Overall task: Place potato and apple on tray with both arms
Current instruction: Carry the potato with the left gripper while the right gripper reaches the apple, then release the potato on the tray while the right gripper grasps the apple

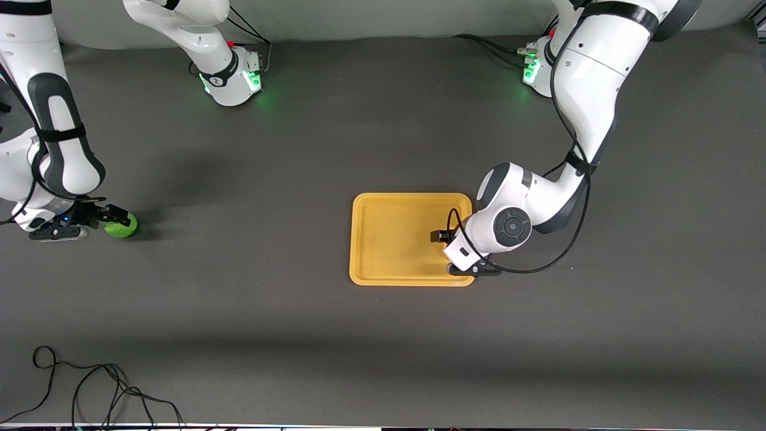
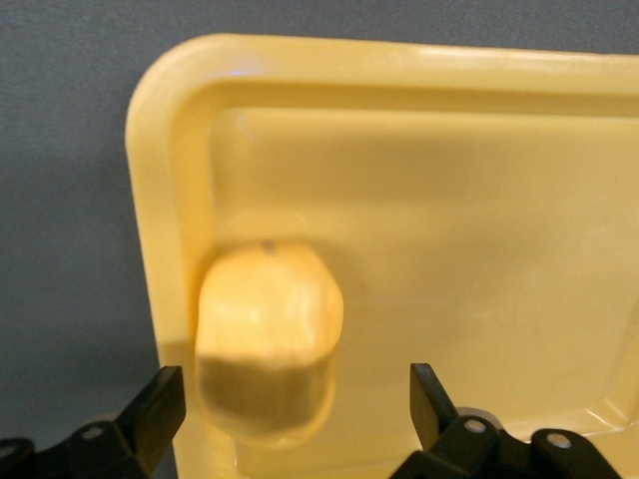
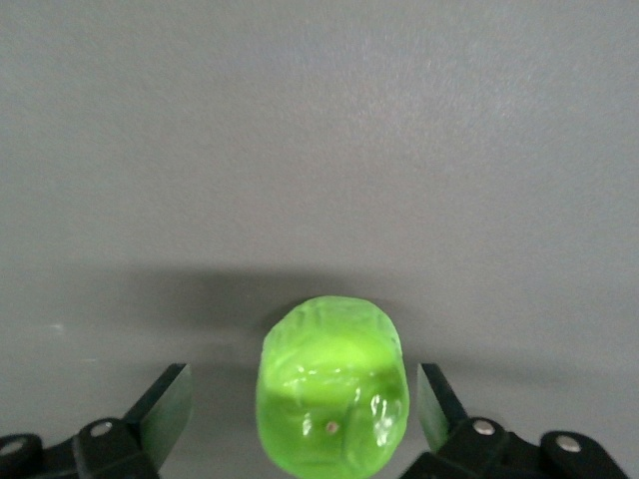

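The orange-yellow tray (image 1: 389, 239) lies mid-table. The yellow-tan potato (image 2: 268, 334) rests on the tray floor close to its rim (image 2: 160, 200), at the left arm's end; in the front view the left wrist hides it. My left gripper (image 1: 441, 236) is over that end of the tray, open, its fingers (image 2: 160, 399) standing apart on either side of the potato (image 2: 296, 384). The green apple (image 1: 124, 226) sits on the table near the right arm's end. My right gripper (image 1: 114, 216) is open, still above the apple (image 3: 331, 399), with gaps at both fingers (image 3: 170, 399).
Loose black cables (image 1: 90, 389) lie by the table edge nearest the front camera, toward the right arm's end. The arm bases (image 1: 236, 78) (image 1: 535, 69) stand at the edge farthest from the front camera. Dark mat (image 1: 269, 179) lies between apple and tray.
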Action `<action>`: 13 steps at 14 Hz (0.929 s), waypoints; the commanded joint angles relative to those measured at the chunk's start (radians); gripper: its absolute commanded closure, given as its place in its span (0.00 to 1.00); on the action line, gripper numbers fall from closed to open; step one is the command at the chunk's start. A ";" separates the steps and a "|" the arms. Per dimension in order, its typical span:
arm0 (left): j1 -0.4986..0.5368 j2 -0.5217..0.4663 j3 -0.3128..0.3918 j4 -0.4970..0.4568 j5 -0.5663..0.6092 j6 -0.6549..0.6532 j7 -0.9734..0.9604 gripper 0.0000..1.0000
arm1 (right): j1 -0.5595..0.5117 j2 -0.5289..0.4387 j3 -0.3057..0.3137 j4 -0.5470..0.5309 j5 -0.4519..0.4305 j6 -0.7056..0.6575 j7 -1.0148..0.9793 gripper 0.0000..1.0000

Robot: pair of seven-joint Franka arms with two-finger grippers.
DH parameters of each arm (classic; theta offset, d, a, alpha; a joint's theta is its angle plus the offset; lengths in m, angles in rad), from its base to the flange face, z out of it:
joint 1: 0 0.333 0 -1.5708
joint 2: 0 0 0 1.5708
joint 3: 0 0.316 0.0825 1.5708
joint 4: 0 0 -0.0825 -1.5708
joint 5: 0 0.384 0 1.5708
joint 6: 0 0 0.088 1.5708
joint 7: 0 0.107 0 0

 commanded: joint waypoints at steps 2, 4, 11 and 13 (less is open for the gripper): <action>0.028 -0.149 0.022 0.009 0.018 -0.228 -0.012 0.00 | -0.004 0.065 -0.004 0.054 0.036 0.004 -0.056 0.00; 0.111 -0.258 0.025 0.009 0.045 -0.351 0.020 0.00 | -0.005 0.075 -0.004 0.058 0.036 -0.005 -0.056 0.37; 0.314 -0.552 0.031 0.005 0.166 -0.513 0.237 0.00 | 0.014 0.038 -0.013 0.396 -0.051 -0.438 0.005 0.65; 0.358 -0.643 0.034 -0.073 0.174 -0.499 0.360 0.02 | 0.016 0.032 -0.009 0.570 -0.140 -0.616 0.103 0.65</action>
